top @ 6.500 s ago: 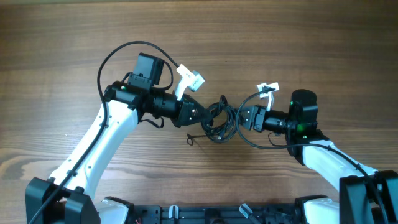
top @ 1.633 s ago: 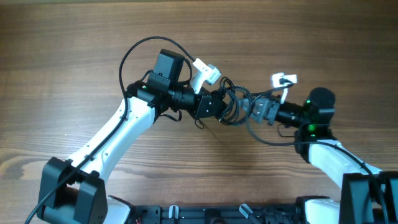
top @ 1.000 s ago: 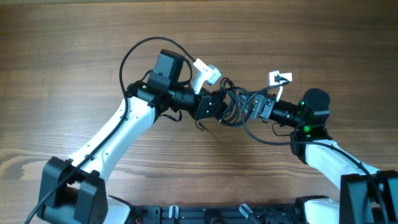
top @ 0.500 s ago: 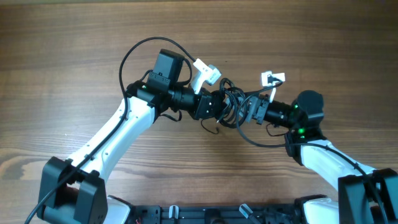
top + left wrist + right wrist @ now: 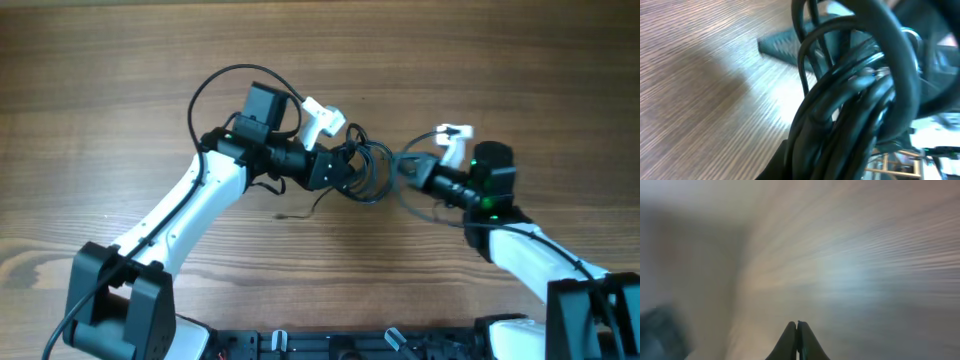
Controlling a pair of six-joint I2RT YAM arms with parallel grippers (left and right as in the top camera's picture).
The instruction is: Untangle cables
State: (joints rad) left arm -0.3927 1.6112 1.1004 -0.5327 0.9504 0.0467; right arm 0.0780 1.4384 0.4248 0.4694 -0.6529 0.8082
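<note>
Black cables [image 5: 366,172] bunched over table [image 5: 100,100], clamped in left gripper [image 5: 345,172]. Right gripper [image 5: 407,169] pinched shut just beside (nothing visible between fingers). Separating step; next: open right, catch one loop, pull apart.

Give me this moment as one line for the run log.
step: untangling | left fingers: shut on cables | right fingers: shut, nothing between them | cables: one tangled bundle

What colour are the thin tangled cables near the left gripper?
Black. The thin tangled cables show best in the left wrist view.
</note>
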